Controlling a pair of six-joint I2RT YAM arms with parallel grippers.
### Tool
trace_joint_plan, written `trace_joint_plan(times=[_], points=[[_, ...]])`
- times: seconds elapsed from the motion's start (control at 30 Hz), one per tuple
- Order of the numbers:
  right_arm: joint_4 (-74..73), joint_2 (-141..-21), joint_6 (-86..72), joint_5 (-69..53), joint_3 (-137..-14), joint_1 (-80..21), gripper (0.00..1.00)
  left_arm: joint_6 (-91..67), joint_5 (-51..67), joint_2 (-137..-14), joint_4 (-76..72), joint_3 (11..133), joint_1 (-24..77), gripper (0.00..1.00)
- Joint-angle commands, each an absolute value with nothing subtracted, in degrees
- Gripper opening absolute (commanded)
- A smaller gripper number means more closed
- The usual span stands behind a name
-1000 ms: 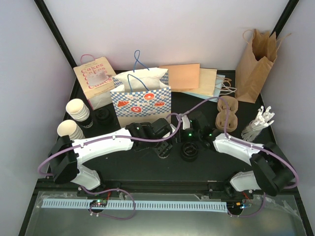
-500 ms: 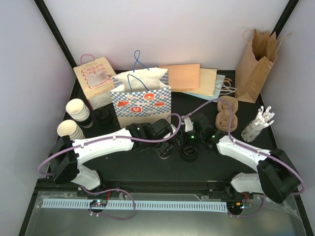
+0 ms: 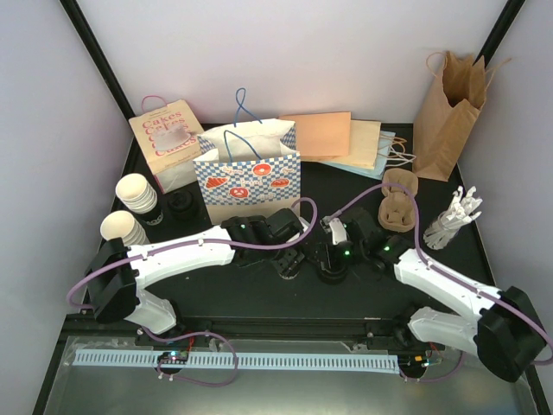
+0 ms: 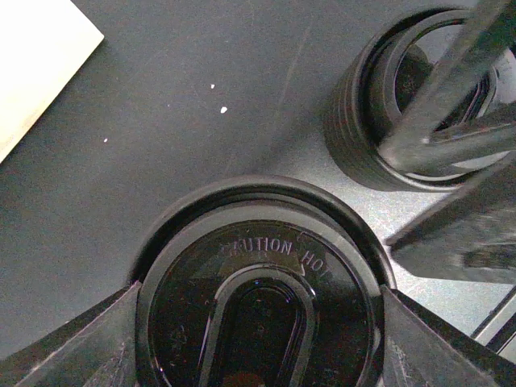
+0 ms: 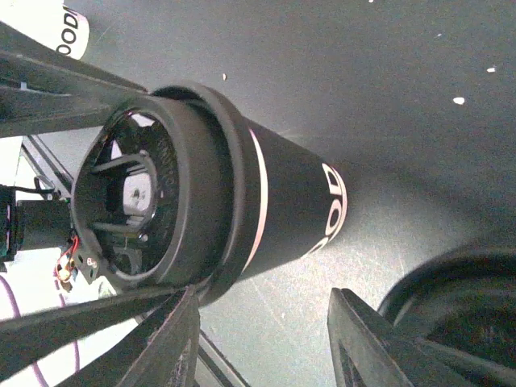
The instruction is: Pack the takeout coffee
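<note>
Though wide, left gripper (image 4: pixel 260 297) snug around black lid (image 4: pixel 258 322) (right gripper (image 5: pixel 264 300) slack)

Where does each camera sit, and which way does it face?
Top external: above, behind, looking down at the black table; left arm, right arm show.
Left wrist: looks down on a round black plastic lid between its jaws.
Right wrist: faces a white-lettered black cup; jaws show.
Both wrist views share lid and cup.

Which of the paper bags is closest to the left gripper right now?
The blue-and-white checkered bag with blue cord handles, standing just beyond the left gripper. The Cakes bag sits farther left; the plain brown bag stands in the far right corner.
</note>
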State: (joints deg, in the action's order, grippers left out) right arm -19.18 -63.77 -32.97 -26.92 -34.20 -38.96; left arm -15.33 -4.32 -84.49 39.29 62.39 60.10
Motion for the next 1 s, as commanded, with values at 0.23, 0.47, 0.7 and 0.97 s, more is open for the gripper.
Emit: trace_joint_plan(times=[0.23,0.47,0.7,0.97], points=[[-28.3,-58.0,-32.1,-19.0,-38.6,-39.4,0.47,-18.6,-4.8,-88.4,44.4,64.4,60.1,0.78],[-29.0,-56.5,-32.5,-16.7,-38.6,-39.4,0.50,-20.1,-4.6,-88.0,46.3,66.8,60.1,0.95],[-29.5,-55.6,-32.4,-16.3,-39.0,-39.4,0.53,-21.0,-5.5,-86.4,49.3,71.1,60.1,0.99],[-32.9,-55.9,-29.1,-14.5,-41.1,-39.4,0.61,-21.6,-5.6,-83.8,51.1,73.2,60.1,0.99]])
